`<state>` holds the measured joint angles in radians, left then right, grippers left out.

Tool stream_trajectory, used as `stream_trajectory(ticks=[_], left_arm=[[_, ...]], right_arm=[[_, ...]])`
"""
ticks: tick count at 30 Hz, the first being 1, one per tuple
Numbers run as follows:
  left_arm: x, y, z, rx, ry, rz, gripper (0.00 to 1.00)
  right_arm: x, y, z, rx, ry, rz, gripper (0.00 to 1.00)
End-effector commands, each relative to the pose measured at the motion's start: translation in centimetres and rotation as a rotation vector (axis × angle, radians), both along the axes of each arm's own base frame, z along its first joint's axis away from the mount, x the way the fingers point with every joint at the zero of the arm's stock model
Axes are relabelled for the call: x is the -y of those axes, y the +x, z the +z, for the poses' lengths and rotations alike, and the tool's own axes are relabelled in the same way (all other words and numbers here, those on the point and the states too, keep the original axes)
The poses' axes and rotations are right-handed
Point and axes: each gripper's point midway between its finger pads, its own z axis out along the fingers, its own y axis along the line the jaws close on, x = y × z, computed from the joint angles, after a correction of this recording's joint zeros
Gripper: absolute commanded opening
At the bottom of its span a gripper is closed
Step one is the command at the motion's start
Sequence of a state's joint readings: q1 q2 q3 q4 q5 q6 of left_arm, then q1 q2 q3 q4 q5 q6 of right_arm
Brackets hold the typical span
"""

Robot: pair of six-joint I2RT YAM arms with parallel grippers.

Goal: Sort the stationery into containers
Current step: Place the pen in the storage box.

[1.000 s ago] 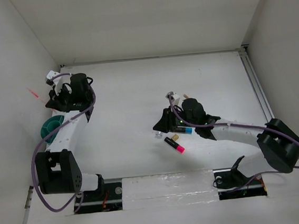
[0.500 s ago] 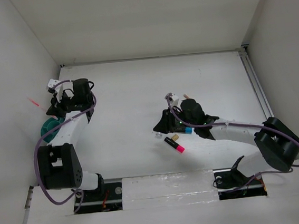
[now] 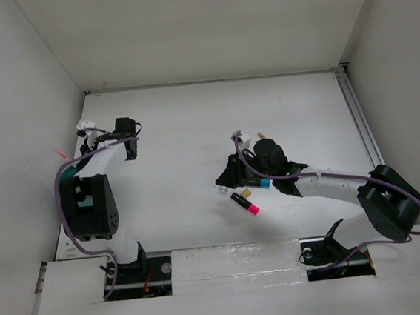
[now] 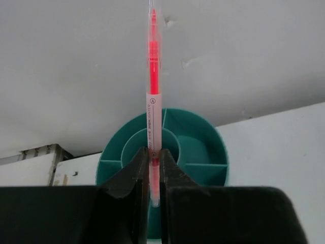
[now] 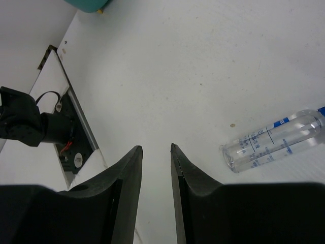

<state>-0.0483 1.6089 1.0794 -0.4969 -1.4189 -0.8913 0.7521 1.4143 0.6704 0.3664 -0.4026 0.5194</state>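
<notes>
Walls are hemming the white table [image 3: 192, 129] on three sides, and I am seeing the left arm folded hard against the left one, with little room there. The left claw [image 4: 154, 157] is clamping a thin pink pen [image 4: 154, 109], whose slim translucent barrel is sticking straight out past the fingertips. In the wrist view it is lining up with the central well of the round teal organizer [image 4: 200, 150], a smooth plastic cup with curved inner dividers. A wide matte stretch of table is lying open between the arms. The right claw [image 5: 154, 152] is hovering low, its black fingers slightly apart and gripping nothing. A clear blue-marked bottle [image 5: 274, 145] is lying just beside the fingers, not between them. A black marker with a pink end [image 3: 245, 203] is resting near it.
</notes>
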Motion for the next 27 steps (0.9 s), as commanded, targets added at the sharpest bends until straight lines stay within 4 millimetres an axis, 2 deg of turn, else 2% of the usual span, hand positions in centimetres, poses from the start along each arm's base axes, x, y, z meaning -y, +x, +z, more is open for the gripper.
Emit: stream_trajectory(ticks=[1, 2, 3, 5, 6, 9, 11, 13, 14, 18, 19, 20, 21, 27], left_arm=[[-1.0, -2.4, 4.4, 0.153, 0.201, 0.052, 0.00], [-1.0, -2.2, 4.7, 0.272, 0.191, 0.044, 0.00], [-1.0, -2.2, 5.5, 0.302, 0.188, 0.038, 0.00], [-1.1, -2.4, 6.3, 0.268, 0.199, 0.032, 0.00], [-0.8, -2.6, 7.4, 0.292, 0.207, 0.027, 0.00], [-0.2, -2.7, 8.4, 0.322, 0.224, 0.014, 0.00], [0.1, -2.7, 8.4, 0.317, 0.224, 0.008, 0.00], [-0.8, -3.6, 8.8, 0.341, 0.227, 0.044, 0.00], [-0.8, -3.2, 8.6, 0.372, 0.224, 0.056, 0.00], [-1.0, -3.2, 9.6, 0.286, 0.232, 0.065, 0.00], [-1.0, -2.7, 9.8, 0.362, 0.227, 0.053, 0.00], [-1.0, -2.1, 10.2, 0.381, 0.225, 0.044, 0.00], [-1.0, -2.3, 10.5, 0.348, 0.227, 0.040, 0.00], [-1.3, -1.3, 10.1, 0.343, 0.229, 0.051, 0.00]], right_arm=[[0.3, 0.2, 1.3, 0.061, 0.024, 0.027, 0.35], [0.2, 0.0, 1.3, 0.058, 0.027, 0.037, 0.35], [0.4, 0.3, 1.3, 0.059, 0.027, 0.028, 0.33], [0.8, 0.4, 1.5, 0.063, 0.026, 0.031, 0.33], [1.2, 0.7, 1.7, 0.073, 0.023, 0.022, 0.33], [1.9, 1.1, 1.4, 0.065, 0.015, 0.002, 0.33], [1.9, 1.1, 1.4, 0.065, 0.015, 0.002, 0.33], [2.1, 1.2, 1.8, 0.071, 0.025, 0.003, 0.33], [2.1, 1.1, 2.2, 0.079, 0.030, 0.003, 0.33], [2.4, 0.9, 2.1, 0.077, 0.013, -0.002, 0.33], [2.6, 1.0, 2.2, 0.085, 0.006, -0.008, 0.33], [2.6, 1.0, 2.2, 0.086, 0.006, -0.008, 0.33], [2.8, 1.3, 2.2, 0.086, 0.006, -0.017, 0.33], [2.9, 1.2, 2.0, 0.078, 0.000, -0.017, 0.33]])
